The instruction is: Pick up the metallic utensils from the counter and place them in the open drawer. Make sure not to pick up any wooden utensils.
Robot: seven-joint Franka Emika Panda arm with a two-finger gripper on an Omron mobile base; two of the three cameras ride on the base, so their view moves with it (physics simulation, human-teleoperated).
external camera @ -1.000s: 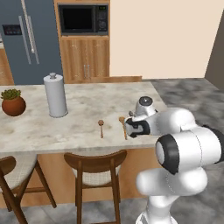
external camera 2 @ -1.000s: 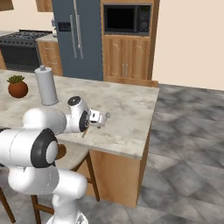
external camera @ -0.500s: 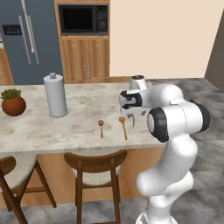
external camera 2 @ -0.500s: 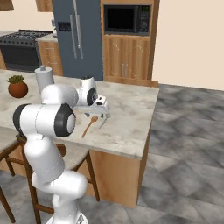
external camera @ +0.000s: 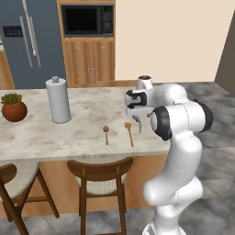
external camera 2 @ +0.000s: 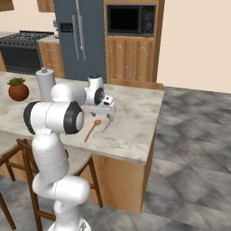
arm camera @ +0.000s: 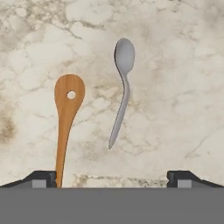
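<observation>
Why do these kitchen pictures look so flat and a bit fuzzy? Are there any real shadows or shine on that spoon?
Hand view: sharp; the metal spoon is evenly grey with no glint, and the wooden spoon casts barely any shadow on the counter. Left base view: soft, even light, slightly blurred, faint shading under the paper towel roll. Right base view: equally soft, no glare.

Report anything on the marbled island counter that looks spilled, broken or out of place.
Nothing stands out. The silvery metal spoon and the orange-brown wooden spoon with a hole in its bowl lie flat and apart on the beige marbled counter, both whole. A second wooden spoon, a grey canister and a potted plant sit undisturbed. No spills.
</observation>
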